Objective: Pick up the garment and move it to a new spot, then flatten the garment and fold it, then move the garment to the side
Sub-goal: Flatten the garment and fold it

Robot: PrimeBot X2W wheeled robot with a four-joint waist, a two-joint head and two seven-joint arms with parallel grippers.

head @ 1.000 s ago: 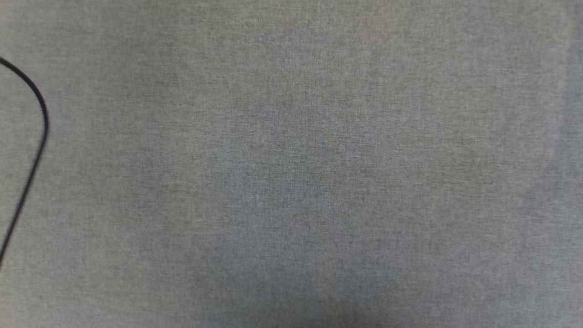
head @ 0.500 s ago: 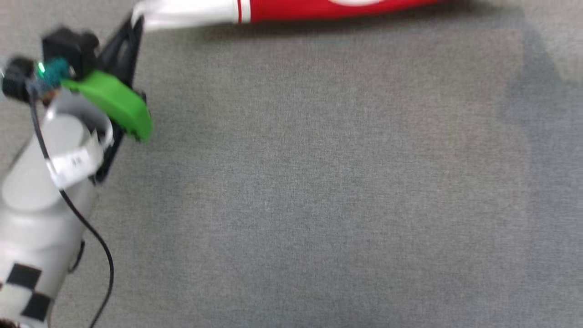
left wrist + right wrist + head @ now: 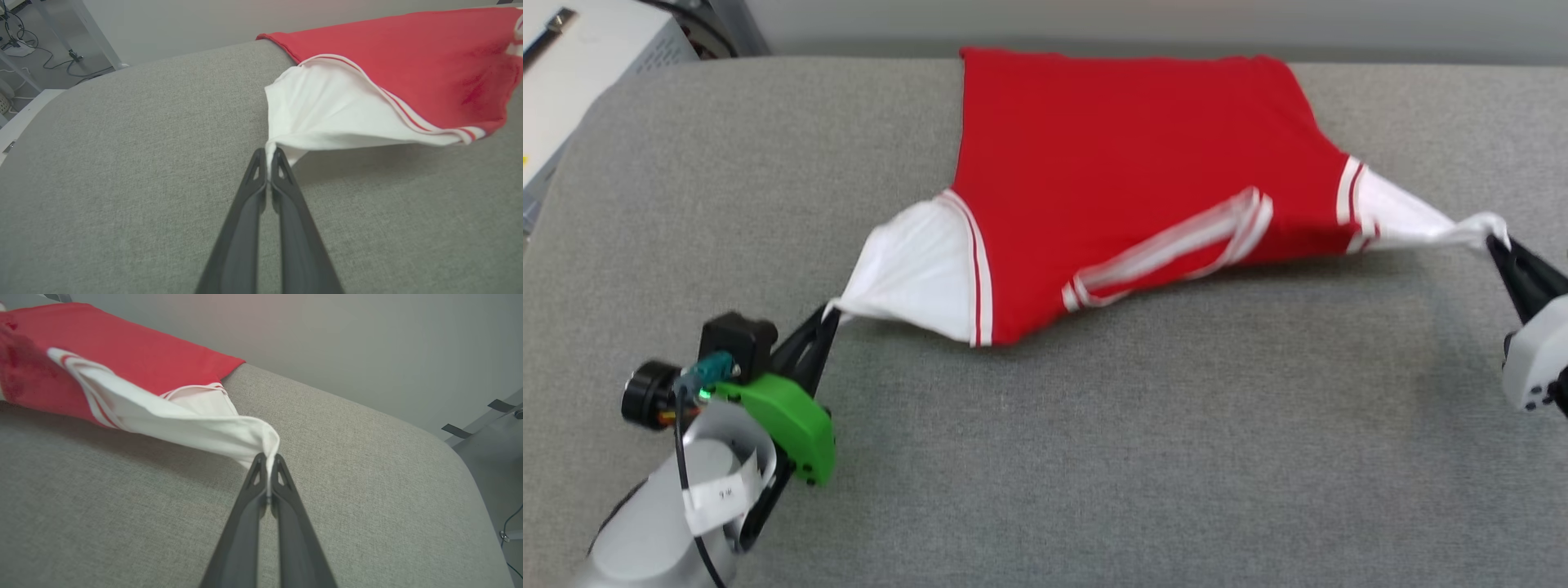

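The garment lies spread across the far half of the grey padded surface, with its plain red side facing up and its hem at the far edge of that surface. The garment is stretched sideways between the two grippers. The left gripper is clenched on the tip of the white sleeve at the robot's left. In the left wrist view, the two dark fingers of the left gripper meet along their length, with a pinch of white cloth caught between their tips. The right gripper is clenched on the tip of the opposite white sleeve at the robot's right. In the right wrist view, its fingers are likewise pressed together on a bunched fold of white cloth at the right gripper. Both sleeves are pulled to a point toward the fingertips that hold them. The near edge of the garment, including the striped collar band, is raised off the surface and casts a shadow onto the grey fabric beneath it. The red body slopes down from the sleeves to the far edge, where it rests on the surface. Red and white stripes mark each seam where a sleeve joins the body. A green housing sits at the left wrist, and a black cable runs along the pale forearm. A white cabinet stands beyond the far left corner of the surface.
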